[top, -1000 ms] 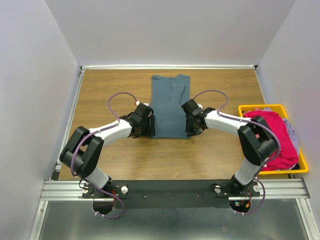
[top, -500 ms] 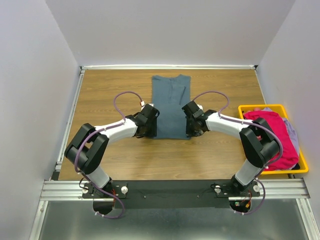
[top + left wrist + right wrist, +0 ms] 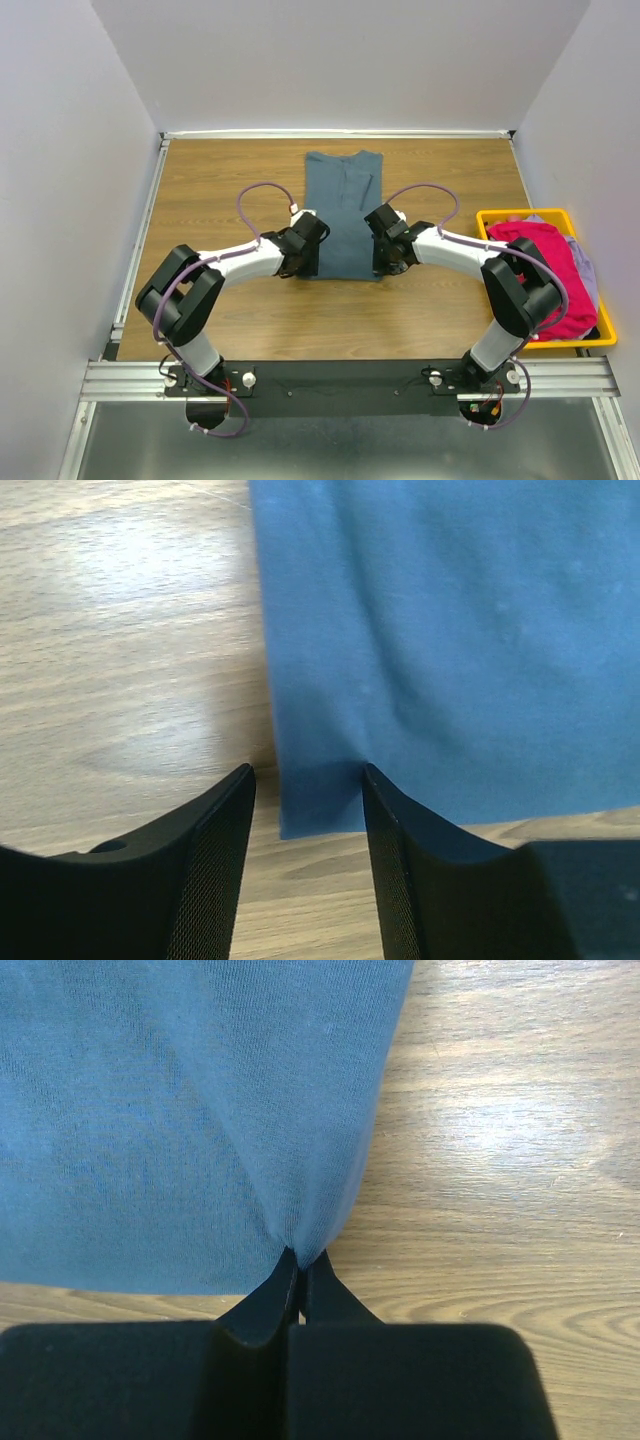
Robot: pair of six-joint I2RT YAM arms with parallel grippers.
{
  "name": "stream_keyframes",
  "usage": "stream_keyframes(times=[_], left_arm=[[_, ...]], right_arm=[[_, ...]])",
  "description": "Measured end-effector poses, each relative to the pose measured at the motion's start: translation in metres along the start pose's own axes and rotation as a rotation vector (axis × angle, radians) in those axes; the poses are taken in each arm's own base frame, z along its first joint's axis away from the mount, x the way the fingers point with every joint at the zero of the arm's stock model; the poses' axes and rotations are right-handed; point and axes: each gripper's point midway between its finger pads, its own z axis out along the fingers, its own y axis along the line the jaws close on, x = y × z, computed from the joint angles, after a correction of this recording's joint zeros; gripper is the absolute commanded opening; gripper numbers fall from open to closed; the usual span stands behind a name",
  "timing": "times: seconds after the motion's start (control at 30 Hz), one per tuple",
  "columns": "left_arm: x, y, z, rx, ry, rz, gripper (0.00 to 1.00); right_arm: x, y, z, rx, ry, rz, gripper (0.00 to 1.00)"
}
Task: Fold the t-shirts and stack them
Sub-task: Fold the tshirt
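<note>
The left arm reaches in from the left side of the bench, with its wrist low over the wood. Its jaws stand partly apart and hold nothing. In the left wrist view the two black fingers sit either side of the near left corner of the slate blue-grey t-shirt, and that corner lies flat in the gap between them.

The shirt is folded into a long narrow strip in the middle of the bench. It runs from near the far edge back toward the arms, with the collar end away from them.

The right arm comes in from the right to the strip's near right corner. Its jaws are closed tight on the cloth there, and the right wrist view shows the fabric drawn into a pucker where the fingers meet.

At the right edge of the bench stands a yellow bin. A crumpled magenta-pink t-shirt fills it, with pale grey-blue cloth showing along its right side.
</note>
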Motion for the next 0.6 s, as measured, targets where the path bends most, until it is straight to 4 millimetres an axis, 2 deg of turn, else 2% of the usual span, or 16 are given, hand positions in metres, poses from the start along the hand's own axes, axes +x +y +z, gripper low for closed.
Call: stream_keyframes(times=[0.1,0.2,0.27,0.3,0.37,0.5,0.53,0.57,0.6], left_arm=[[0.003,-0.006,0.000,-0.002,0.002,0.020,0.55],[0.005,-0.010,0.000,0.000,0.002,0.031,0.49],[0.006,-0.011,0.000,0.000,0.003,0.026,0.33],[0.006,-0.012,0.000,0.001,0.004,0.022,0.16],[0.008,-0.015,0.000,0.012,0.011,0.012,0.00],[0.011,-0.021,-0.002,0.031,0.021,0.004,0.00],[0.018,-0.021,-0.006,0.041,0.041,0.003,0.00],[0.021,-0.023,-0.009,0.054,0.051,0.004,0.00],[0.034,-0.022,-0.016,0.065,0.078,0.013,0.00]], right_arm=[[0.000,0.000,0.000,0.000,0.001,-0.001,0.01],[0.001,-0.001,-0.001,0.002,0.002,-0.002,0.01],[0.002,-0.002,-0.002,0.003,0.003,-0.004,0.01],[0.002,-0.002,-0.002,0.004,0.004,-0.006,0.01],[0.003,-0.003,-0.002,0.004,0.006,-0.009,0.01],[0.009,-0.007,-0.006,0.000,0.012,-0.009,0.01],[0.023,-0.013,-0.012,-0.002,0.047,-0.012,0.01],[0.026,-0.013,-0.014,-0.002,0.057,-0.014,0.01],[0.033,-0.014,-0.019,-0.018,0.075,-0.017,0.01]])
